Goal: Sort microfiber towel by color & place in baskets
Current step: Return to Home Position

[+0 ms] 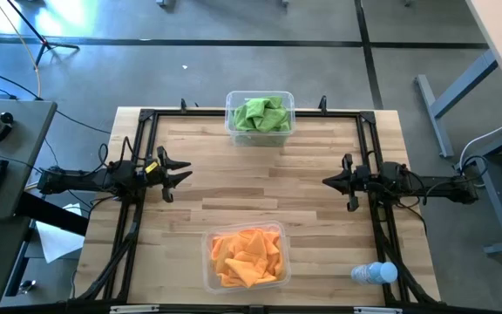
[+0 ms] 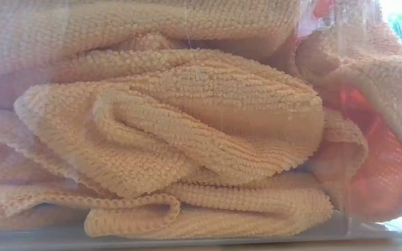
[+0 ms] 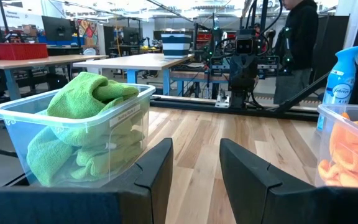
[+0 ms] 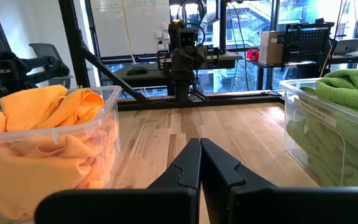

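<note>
Several lime green towels (image 1: 261, 113) lie crumpled in a clear basket (image 1: 288, 127) at the table's far edge. Several orange towels (image 1: 247, 256) fill a second clear basket (image 1: 208, 240) at the near edge; they press against its wall across the whole low view (image 2: 187, 132). My left gripper (image 1: 184, 174) hovers open over the table's left side, between the two baskets. My right gripper (image 1: 327, 181) hovers shut over the right side, facing the left one. In the left wrist view the green basket (image 3: 73, 134) and orange basket (image 3: 347, 146) flank the open fingers (image 3: 194, 165). The right wrist view shows orange (image 4: 48, 134) and green (image 4: 340, 124) baskets.
A blue spray bottle (image 1: 374, 274) stands near the table's near right corner. It stands beyond the orange basket. Bare wood (image 1: 260, 187) stretches between the two baskets and grippers. A person (image 3: 300, 43) stands in the room beyond the table.
</note>
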